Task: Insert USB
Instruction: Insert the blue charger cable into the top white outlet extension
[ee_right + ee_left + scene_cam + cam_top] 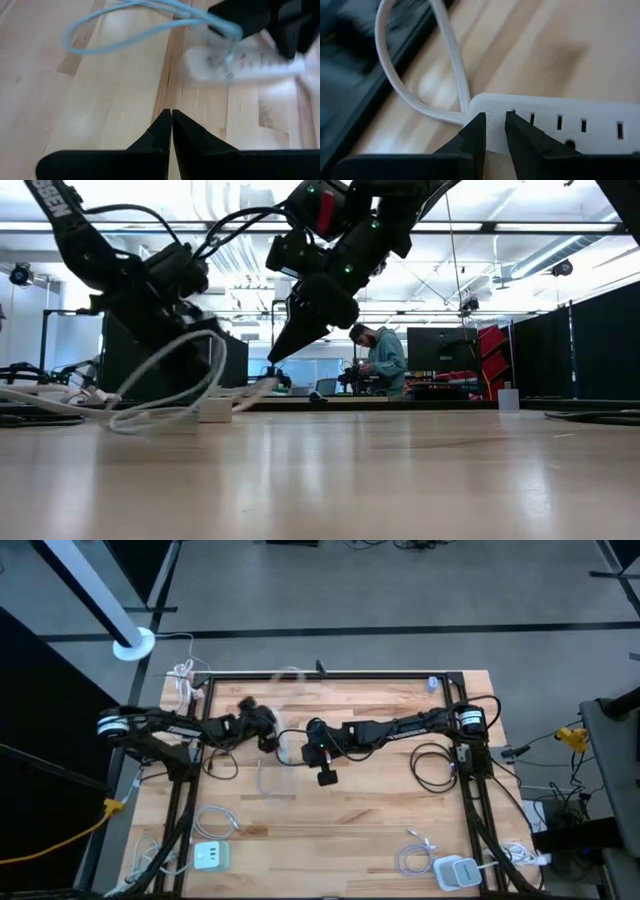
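Note:
A white power strip (555, 125) is held over the wooden table, and its white cord (420, 95) loops away from one end. My left gripper (495, 117) holds that cord end in the narrow gap between its fingers. A pale cable (125, 27) loops across the table and meets the strip (240, 62); whether its USB end is in the strip cannot be seen. My right gripper (171, 114) hangs shut above bare wood a little short of the strip, holding nothing. In the low view its pointed tips (275, 355) are clear of the table. My left gripper has its fingers closed on the strip's cord end (492, 102), slanting down from above. The cord end shows between the fingers. The strip is carried by my left gripper.
Two small white chargers with coiled cables lie near the front edge (210, 857) (455, 870). A black cable coil (432, 765) lies by the right arm's base. A black frame rail (330, 675) runs along the far edge. A person (382, 360) stands in the room behind.

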Available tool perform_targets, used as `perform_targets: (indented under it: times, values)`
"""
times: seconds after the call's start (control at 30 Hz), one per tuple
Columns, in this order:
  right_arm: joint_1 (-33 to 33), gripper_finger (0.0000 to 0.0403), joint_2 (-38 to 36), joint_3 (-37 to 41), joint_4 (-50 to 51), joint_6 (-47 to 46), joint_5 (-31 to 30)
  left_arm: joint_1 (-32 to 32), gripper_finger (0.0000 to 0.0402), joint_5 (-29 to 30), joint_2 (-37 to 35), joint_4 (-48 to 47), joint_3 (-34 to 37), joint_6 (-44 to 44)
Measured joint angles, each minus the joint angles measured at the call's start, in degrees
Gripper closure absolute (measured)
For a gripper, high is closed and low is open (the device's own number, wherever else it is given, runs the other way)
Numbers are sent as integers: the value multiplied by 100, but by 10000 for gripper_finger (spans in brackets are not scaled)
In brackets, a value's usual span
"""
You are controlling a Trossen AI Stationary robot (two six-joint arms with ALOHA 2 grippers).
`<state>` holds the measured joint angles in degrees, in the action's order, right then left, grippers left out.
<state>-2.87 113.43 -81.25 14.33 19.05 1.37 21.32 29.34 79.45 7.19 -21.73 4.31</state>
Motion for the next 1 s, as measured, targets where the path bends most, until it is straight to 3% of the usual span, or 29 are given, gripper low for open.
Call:
perform_targets:
  times: [0.17, 0.33, 0.63, 0.8, 1.0]
  values:
    - [-2, 403, 0, 0, -30, 4, 0, 23, 338, 1089, -754, -997, 264, -822]
    - [-2, 403, 0, -2, -81, 5, 2, 136, 338, 1327, -1462, -875, 791, -1743]
    - [6, 403, 0, -2, -254, 35, 7, 602, 338, 1869, -2179, -740, 1035, -2529]
    - [26, 403, 0, 2, -223, -97, 9, 640, 338, 1711, -2459, -711, 1075, -2481]
    - [24, 403, 0, 15, -237, -94, 9, 613, 338, 445, -2827, -539, 1073, -2076]
